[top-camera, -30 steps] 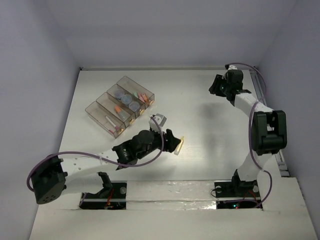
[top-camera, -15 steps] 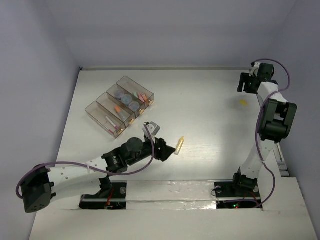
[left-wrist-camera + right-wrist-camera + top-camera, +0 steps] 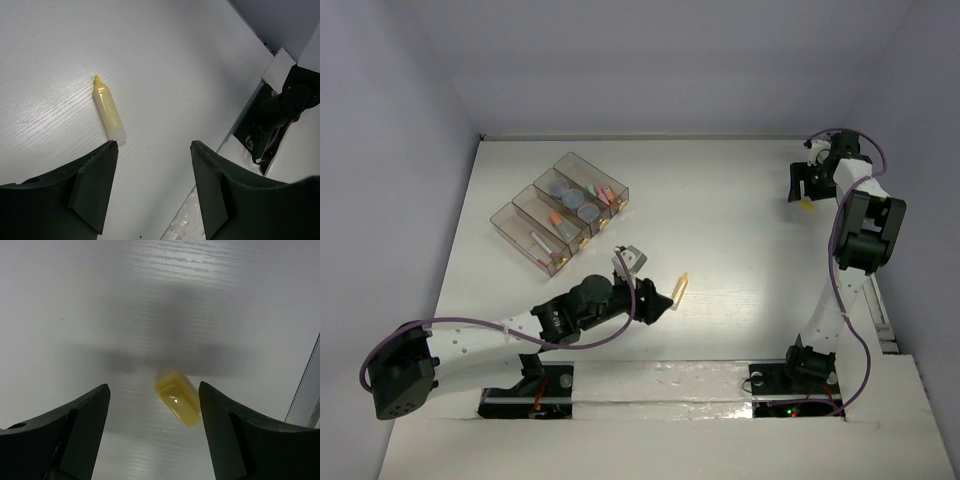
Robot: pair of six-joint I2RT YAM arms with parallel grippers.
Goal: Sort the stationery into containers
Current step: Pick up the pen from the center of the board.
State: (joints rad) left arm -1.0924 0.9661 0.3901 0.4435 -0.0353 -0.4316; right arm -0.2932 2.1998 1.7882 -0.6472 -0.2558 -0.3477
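A: From the overhead camera, how much is sorted?

B: Most of it, I'd judge. The containers [image 3: 560, 215] sit in the upper left of the frame. The rolls [image 3: 571, 198], several coloured sticks [image 3: 605, 192] and a white pen [image 3: 539, 241] lie inside the compartments. Two things are out on the table [image 3: 720, 180]: a yellow stick [image 3: 681, 288] at centre, and a small yellow piece [image 3: 807, 205] at upper right.

A: And the arms?

B: The left gripper [image 3: 660, 300] is just left of the yellow stick, apart from it. The right gripper [image 3: 803, 185] hangs over the small yellow piece.

A: The left wrist view?

B: The yellow stick [image 3: 109, 111] lies flat in the upper left, ahead of the fingers. The jaws are spread wide and hold nothing.

A: The right wrist view?

B: The small yellow piece [image 3: 179, 397] shows between the two fingers, nearer the right-hand one, on bare table. Those jaws are spread too, and empty. The piece is blurred, so it may be a cap or a short stick. I cannot tell which.

A: So what is left?

B: Two pick-ups and two drops into the compartments, as far as these views show.
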